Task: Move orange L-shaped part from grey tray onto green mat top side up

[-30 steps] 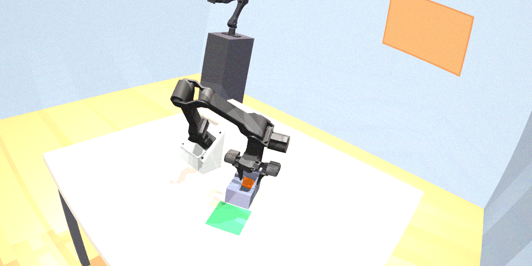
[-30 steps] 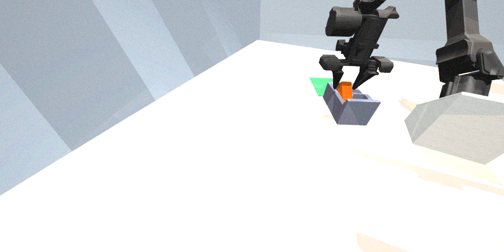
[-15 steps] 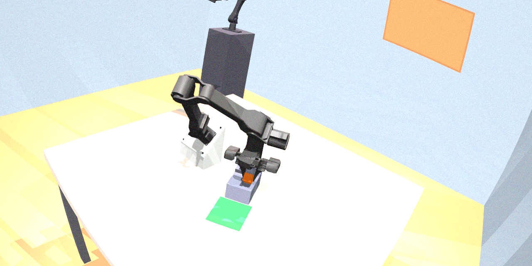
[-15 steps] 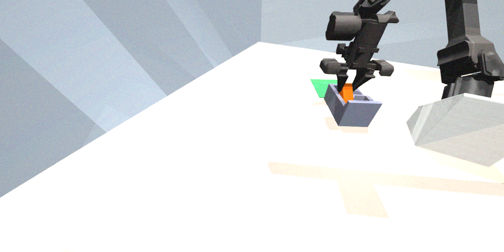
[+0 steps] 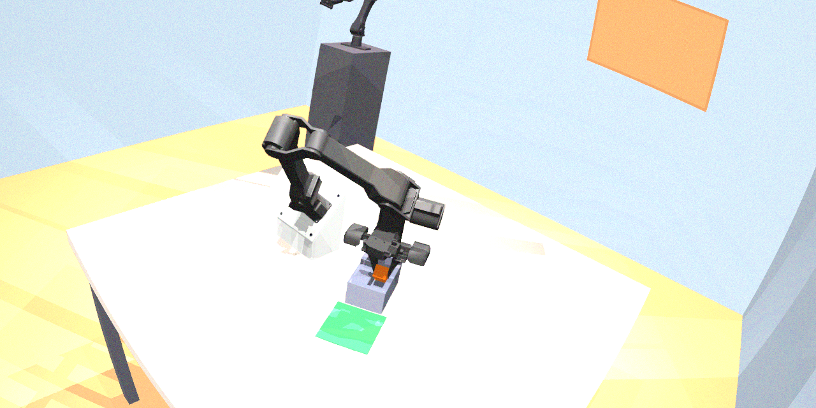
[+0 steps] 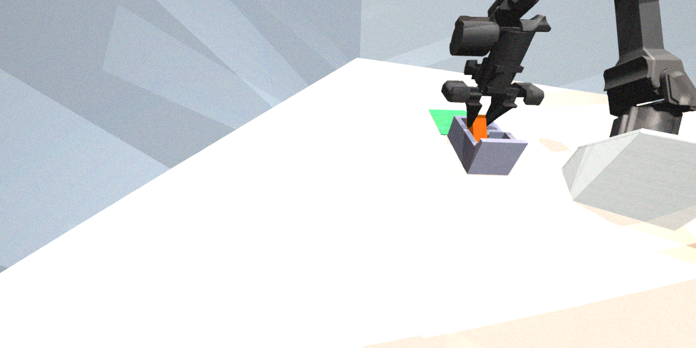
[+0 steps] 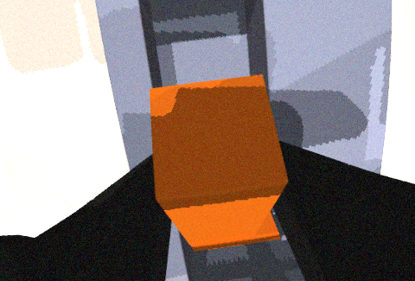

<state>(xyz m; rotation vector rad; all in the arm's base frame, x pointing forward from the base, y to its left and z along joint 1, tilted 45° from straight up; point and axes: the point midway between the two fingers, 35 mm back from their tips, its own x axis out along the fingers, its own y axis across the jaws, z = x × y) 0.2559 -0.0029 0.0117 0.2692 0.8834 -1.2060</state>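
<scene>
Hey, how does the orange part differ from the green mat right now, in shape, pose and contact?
The orange part is a thick block; the green mat is a thin flat sheet. The part stands tipped up out of the grey tray; the mat lies flat on the table. The part is pinched by the shut tool; nothing touches the mat, which sits beside the tray. Both are plain, single-coloured things close to the tray.

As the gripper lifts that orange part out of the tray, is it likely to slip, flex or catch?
The orange part looks like a rigid block with flat faces, so it probably won't flex. The gripper is shut on its raised end only, so it may pivot or slip if the faces are smooth. Its lower end still sits in the grey tray, so it might catch on the pocket wall.
</scene>
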